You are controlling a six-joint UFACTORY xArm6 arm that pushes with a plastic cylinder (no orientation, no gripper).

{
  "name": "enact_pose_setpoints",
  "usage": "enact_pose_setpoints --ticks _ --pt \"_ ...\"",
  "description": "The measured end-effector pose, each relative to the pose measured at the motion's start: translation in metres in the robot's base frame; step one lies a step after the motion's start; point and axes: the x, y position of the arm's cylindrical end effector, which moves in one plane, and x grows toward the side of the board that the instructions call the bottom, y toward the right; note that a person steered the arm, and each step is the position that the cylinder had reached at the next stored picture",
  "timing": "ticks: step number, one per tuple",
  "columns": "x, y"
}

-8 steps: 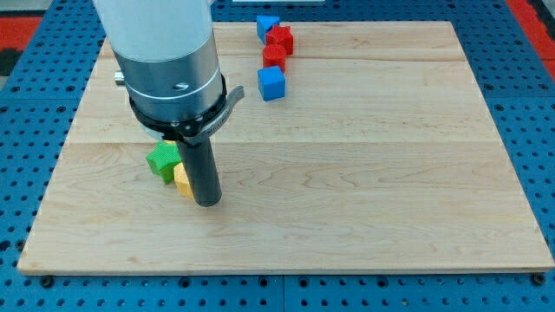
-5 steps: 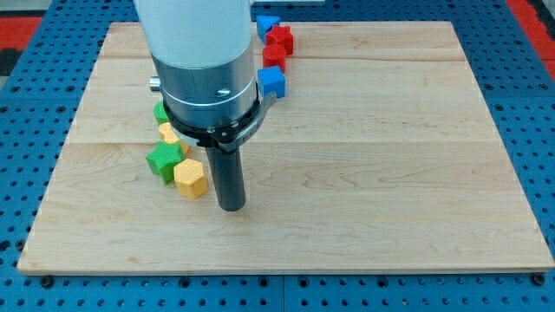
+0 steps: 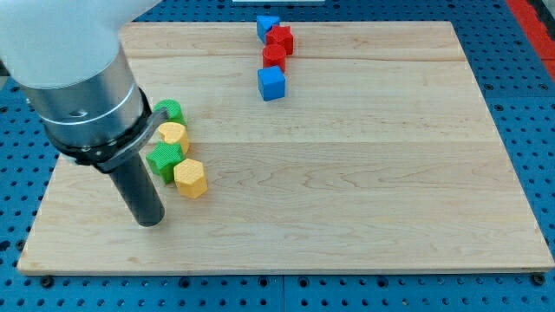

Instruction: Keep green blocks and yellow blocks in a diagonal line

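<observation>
Swinging from the right of the yellow hexagon to its lower left, my tip (image 3: 150, 223) now rests on bare board, near that block but apart from it. It is a plain rod with nothing to open or close, and it holds nothing.

Four task blocks sit in a short slanted row just up and right of my tip: the yellow hexagon (image 3: 190, 178) lowest, a green star (image 3: 163, 160) touching it, a second yellow block (image 3: 174, 136), rounded in shape, and a green block (image 3: 171, 110) partly hidden by the arm. They look small, hard and light, so they should slide easily and may spin if struck off-centre. Pushing squarely on a flat face seems safest.

Far off at the view's top are a blue cube (image 3: 271, 83), a red block (image 3: 274, 57), a red star (image 3: 281, 38) and another blue block (image 3: 266, 25).

Wide open board (image 3: 390, 173) lies to the right. The left and bottom edges are nearer.
</observation>
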Motion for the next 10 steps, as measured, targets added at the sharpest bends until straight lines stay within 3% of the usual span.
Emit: enact_pose_setpoints --ticks 3,5,8,9,10 --pt "-0.044 -0.006" --pt "-0.046 -0.004" --pt "-0.045 0.053" --pt "-0.028 0.042" --pt "-0.016 -0.006"
